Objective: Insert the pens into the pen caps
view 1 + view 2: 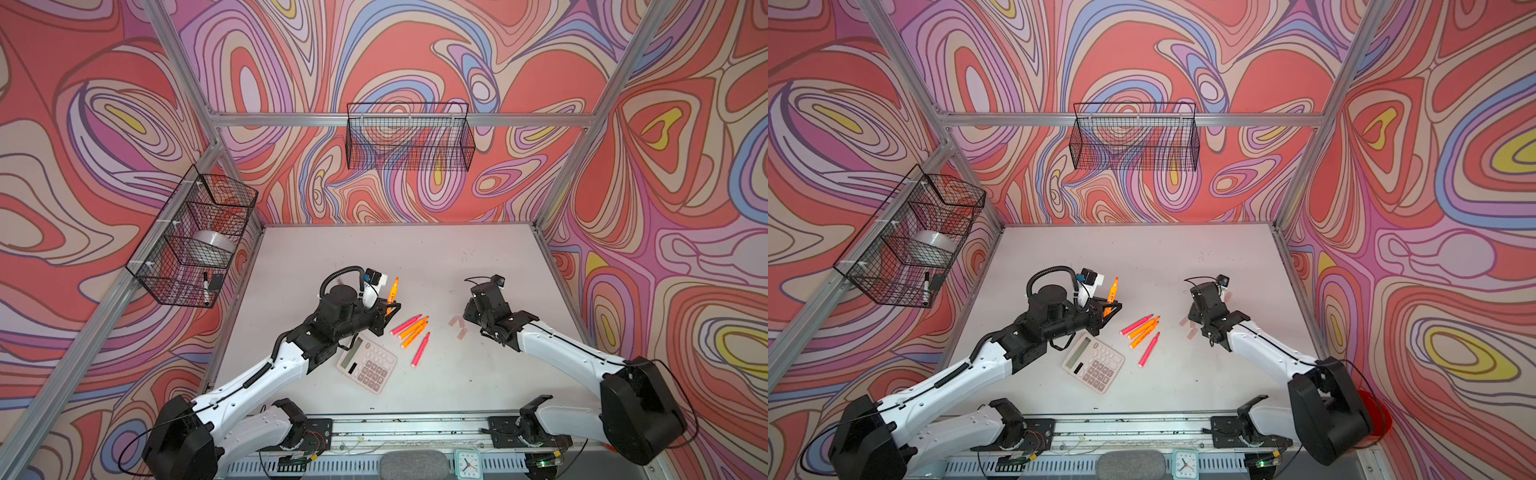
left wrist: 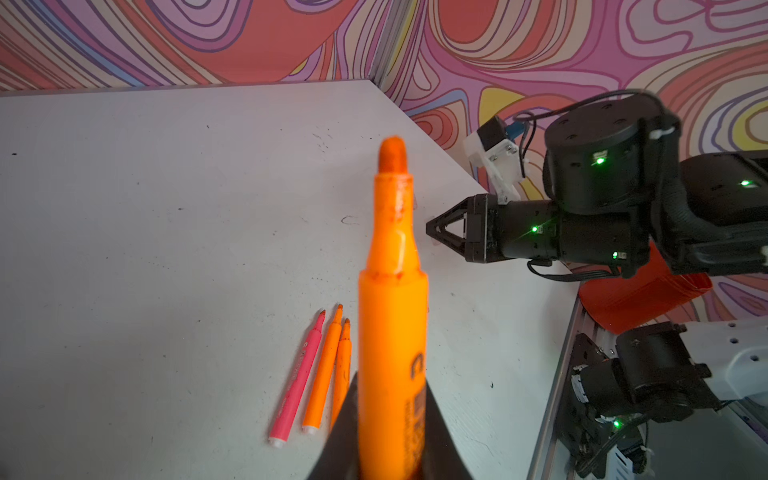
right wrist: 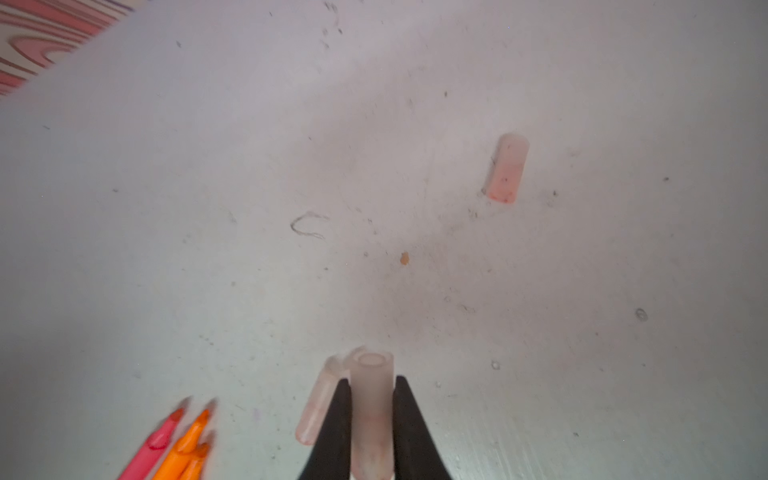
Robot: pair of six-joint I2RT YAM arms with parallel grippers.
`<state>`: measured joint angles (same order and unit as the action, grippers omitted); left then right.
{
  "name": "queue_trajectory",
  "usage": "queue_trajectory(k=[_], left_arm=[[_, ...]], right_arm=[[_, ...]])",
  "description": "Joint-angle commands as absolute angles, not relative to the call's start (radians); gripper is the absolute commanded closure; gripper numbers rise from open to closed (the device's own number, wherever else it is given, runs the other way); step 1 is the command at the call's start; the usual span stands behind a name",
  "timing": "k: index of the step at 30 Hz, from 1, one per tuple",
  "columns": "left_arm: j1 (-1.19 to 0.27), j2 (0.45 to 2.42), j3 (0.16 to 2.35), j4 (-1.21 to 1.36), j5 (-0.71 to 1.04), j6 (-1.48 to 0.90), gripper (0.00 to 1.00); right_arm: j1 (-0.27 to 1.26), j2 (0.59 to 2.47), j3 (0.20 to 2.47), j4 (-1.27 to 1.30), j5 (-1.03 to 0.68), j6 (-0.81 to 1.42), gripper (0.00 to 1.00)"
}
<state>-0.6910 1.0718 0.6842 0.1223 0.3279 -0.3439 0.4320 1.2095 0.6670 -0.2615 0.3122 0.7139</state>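
Observation:
My left gripper is shut on a neon orange pen, held off the table with its tip pointing away from the wrist. Two pink and two orange pens lie loose in the middle of the table. My right gripper is shut on a pale translucent pen cap, its open end facing outward. A second cap lies right beside the fingers and a third cap lies farther off. In both top views the right wrist hides its fingertips; caps show beside it.
A beige calculator lies in front of the left gripper. Wire baskets hang on the back and left walls; the left one holds a black-and-white marker. A red cup stands beyond the table's right edge.

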Motion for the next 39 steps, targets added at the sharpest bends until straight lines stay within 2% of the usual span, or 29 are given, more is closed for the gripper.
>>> queue_trajectory(k=[1,12,18,28,39], left_arm=[[-0.738,1.106,0.668,0.207,0.352,-0.364,1.00],[-0.852,1.357,0.735,0.384,0.357,-0.428,1.00],[-0.870,1.442,0.764,0.447,0.364,-0.473,1.00],[-0.884,1.529,0.862,0.417,0.362,-0.534,1.00],[-0.894,1.560,0.877,0.476,0.357,-0.565,1.00]], right_arm=[[0.425,1.113,0.649,-0.216,0.279,0.687,1.00],[0.426,0.894,0.517,0.233,0.036,0.689,1.00],[0.426,0.859,0.441,0.434,0.011,0.722,1.00],[0.427,0.836,0.382,0.555,-0.052,0.758,1.00],[0.455,0.947,0.405,0.606,-0.114,0.782,1.00]])
